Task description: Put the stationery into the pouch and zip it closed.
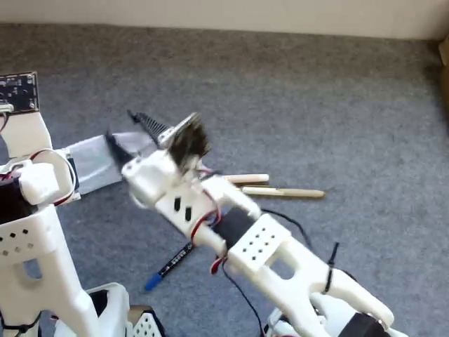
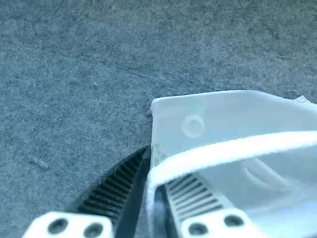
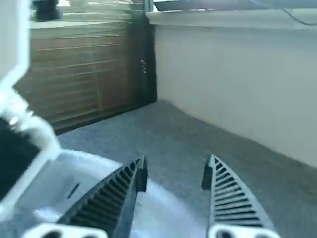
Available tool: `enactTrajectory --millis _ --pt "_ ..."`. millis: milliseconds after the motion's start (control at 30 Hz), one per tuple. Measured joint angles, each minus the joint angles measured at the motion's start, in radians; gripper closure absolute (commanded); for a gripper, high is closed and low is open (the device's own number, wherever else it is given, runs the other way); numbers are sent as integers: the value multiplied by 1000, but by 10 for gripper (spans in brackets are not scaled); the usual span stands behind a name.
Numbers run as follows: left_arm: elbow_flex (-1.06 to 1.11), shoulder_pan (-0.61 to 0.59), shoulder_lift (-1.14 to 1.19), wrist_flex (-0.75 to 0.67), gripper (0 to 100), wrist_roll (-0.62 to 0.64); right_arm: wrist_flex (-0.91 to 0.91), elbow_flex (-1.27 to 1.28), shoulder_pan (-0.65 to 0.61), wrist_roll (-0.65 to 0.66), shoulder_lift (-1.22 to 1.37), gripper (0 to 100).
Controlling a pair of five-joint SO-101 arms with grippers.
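A translucent pouch (image 1: 95, 161) lies on the grey carpet at the left. My left gripper (image 2: 153, 198) is shut on the pouch (image 2: 237, 124), its black ridged fingers (image 2: 116, 186) pinching the pouch's edge. My right gripper (image 1: 133, 137) hovers open just over the pouch's right end, with nothing between its fingers (image 3: 114, 198); the pouch (image 3: 84, 178) lies right below them. A wooden pencil (image 1: 284, 191) and a shorter cream stick (image 1: 245, 179) lie right of the right arm. A black pen with a blue cap (image 1: 170, 265) lies nearer the front.
The left arm's white body (image 1: 35, 232) fills the near left corner, and the right arm's links (image 1: 280, 260) cross from the near right to the middle. A pale wall (image 1: 280, 14) borders the carpet at the back.
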Motion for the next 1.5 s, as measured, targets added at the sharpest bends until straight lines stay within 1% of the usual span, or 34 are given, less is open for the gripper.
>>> enactTrajectory --millis 267,400,567,800,900,1033,1133,1300,1500 --pt "0 0 0 5 994 0 400 -238 104 -32 -17 825" --pt "0 0 0 5 994 0 569 -354 132 -32 -18 825" --pt "0 0 0 5 994 0 704 -443 167 -32 -18 826" --pt "11 -3 0 2 994 0 864 -592 175 -32 14 826" --pt "11 -21 0 2 994 0 968 -712 175 -32 117 826" --pt "11 -26 0 2 994 0 1134 -904 175 -32 321 826" --pt "11 -26 0 2 994 0 1224 -1037 175 -32 471 826" --pt "11 -26 0 2 994 0 1312 -1203 186 -32 692 826" --pt "11 -26 0 2 994 0 1361 -1335 196 -32 924 826"
